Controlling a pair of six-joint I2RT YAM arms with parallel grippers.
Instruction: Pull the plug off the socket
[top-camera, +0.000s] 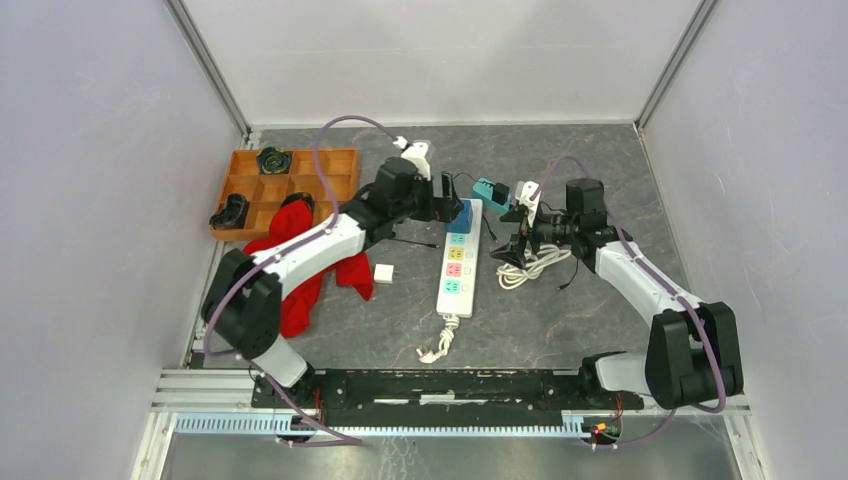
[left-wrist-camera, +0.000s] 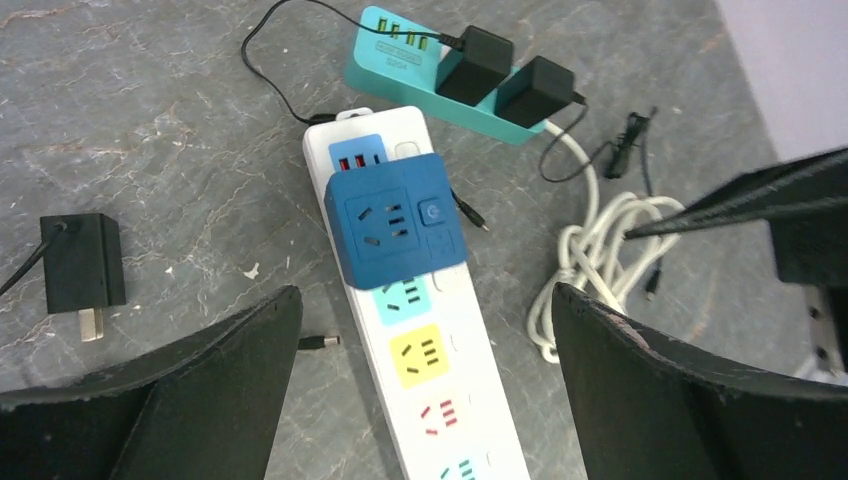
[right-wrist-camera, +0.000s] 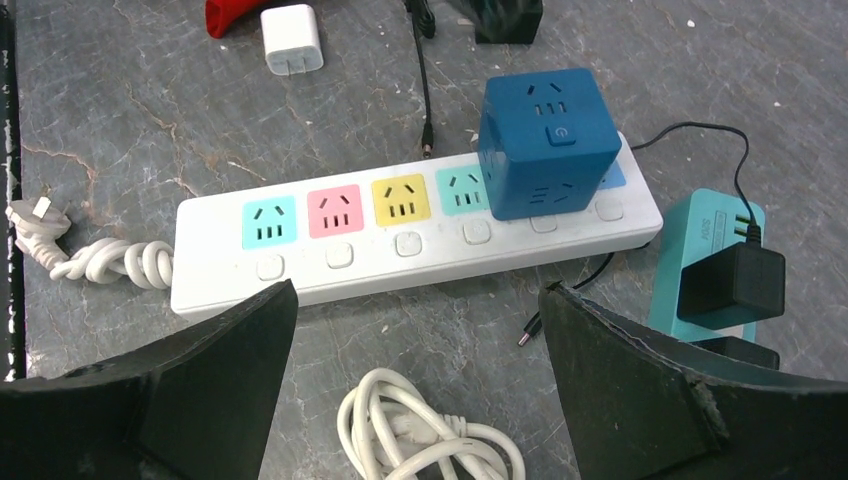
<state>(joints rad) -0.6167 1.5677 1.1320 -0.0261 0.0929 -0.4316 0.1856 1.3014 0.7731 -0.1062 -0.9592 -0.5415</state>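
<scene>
A blue cube plug (top-camera: 460, 215) sits plugged into the far end of a white power strip (top-camera: 457, 265) that lies lengthwise mid-table. My left gripper (top-camera: 445, 198) is open and empty. It hovers just left of and above the cube, with the cube (left-wrist-camera: 395, 220) and the strip (left-wrist-camera: 440, 390) between its spread fingers (left-wrist-camera: 425, 300). My right gripper (top-camera: 513, 235) is open and empty, a little to the right of the strip. It faces the cube (right-wrist-camera: 545, 140) and the strip (right-wrist-camera: 400, 245) across a gap (right-wrist-camera: 418, 295).
A teal strip (top-camera: 490, 192) holding two black adapters (left-wrist-camera: 475, 65) lies beyond the cube. A coiled white cable (top-camera: 530, 265) lies under my right gripper. A loose black adapter (left-wrist-camera: 85, 262), a white charger (top-camera: 383, 272), a red cloth (top-camera: 300, 240) and an orange tray (top-camera: 250, 185) are to the left.
</scene>
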